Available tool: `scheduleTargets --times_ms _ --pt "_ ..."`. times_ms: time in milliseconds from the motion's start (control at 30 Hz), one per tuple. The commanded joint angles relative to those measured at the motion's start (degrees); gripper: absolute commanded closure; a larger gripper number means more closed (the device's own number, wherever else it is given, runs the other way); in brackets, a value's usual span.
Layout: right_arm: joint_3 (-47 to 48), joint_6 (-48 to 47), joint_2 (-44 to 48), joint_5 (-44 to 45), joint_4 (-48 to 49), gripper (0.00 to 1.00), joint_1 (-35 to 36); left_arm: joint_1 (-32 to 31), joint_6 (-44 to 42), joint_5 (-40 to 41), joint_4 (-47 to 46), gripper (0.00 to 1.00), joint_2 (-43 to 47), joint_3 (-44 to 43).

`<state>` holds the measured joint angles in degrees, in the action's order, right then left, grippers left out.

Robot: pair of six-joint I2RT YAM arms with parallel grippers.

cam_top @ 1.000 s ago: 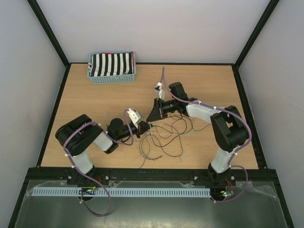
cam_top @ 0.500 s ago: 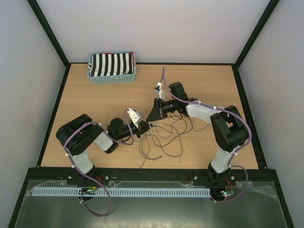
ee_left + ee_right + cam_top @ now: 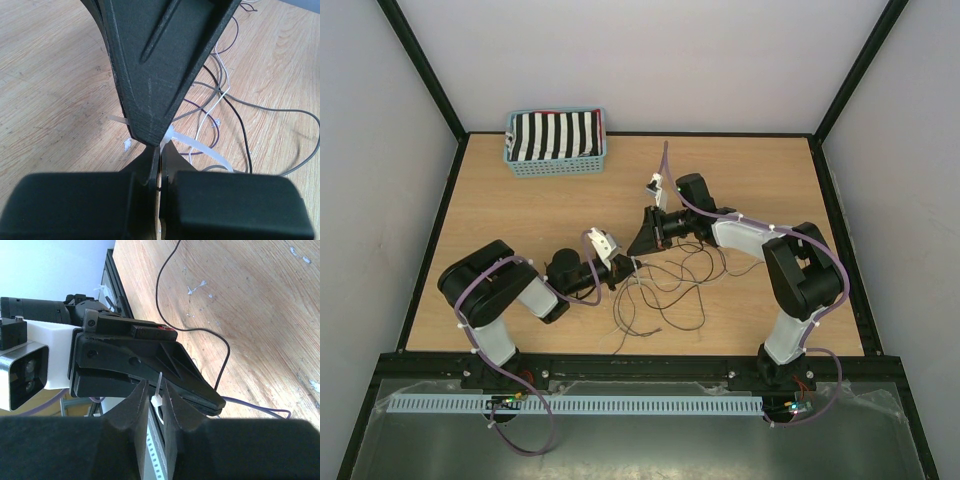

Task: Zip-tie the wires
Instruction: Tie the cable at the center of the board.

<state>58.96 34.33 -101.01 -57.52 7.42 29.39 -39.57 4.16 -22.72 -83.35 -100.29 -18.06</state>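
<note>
The wires (image 3: 665, 295) are thin dark and pale strands looping on the wooden table; they also show in the left wrist view (image 3: 235, 107). My left gripper (image 3: 628, 266) meets my right gripper (image 3: 640, 245) at the wires' left end. In the left wrist view my left gripper (image 3: 161, 146) is shut on a white zip tie (image 3: 205, 150), with my right gripper's finger (image 3: 160, 65) just above it. In the right wrist view my right gripper (image 3: 154, 385) has its jaws a narrow gap apart, with the zip tie's head (image 3: 156, 401) pinched between them.
A blue basket (image 3: 556, 166) holding a striped black-and-white cloth (image 3: 555, 135) stands at the back left. A black frame edges the table. A loose dark wire (image 3: 167, 270) curves over the wood beyond the left gripper (image 3: 150, 350).
</note>
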Motion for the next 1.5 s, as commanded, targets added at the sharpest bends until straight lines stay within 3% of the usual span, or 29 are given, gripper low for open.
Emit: scheduleTargets --times_ms 0,200,500,667,1067,1467 --pt "0.2 1.1 0.1 -1.3 2.0 0.71 0.3 0.0 -0.3 -0.8 -1.5 1.00 -0.5 -0.7" --pt "0.3 1.7 0.0 -0.9 2.2 0.69 0.4 -0.1 -0.5 -0.9 -1.5 1.00 -0.6 -0.7" --pt "0.0 0.7 -0.3 -0.9 1.5 0.81 0.4 -0.1 -0.4 -0.4 -1.5 1.00 -0.5 -0.8" --pt "0.0 0.4 -0.4 -0.7 1.3 1.00 0.3 -0.1 -0.1 -0.4 -1.5 1.00 0.0 -0.8" --pt "5.6 3.6 -0.6 7.9 4.3 1.00 0.3 -2.2 -1.4 -0.1 -1.5 1.00 1.8 -0.7" --pt "12.0 5.2 -4.5 10.7 5.5 1.00 0.2 -3.1 -2.0 1.6 -1.5 1.00 4.6 0.5"
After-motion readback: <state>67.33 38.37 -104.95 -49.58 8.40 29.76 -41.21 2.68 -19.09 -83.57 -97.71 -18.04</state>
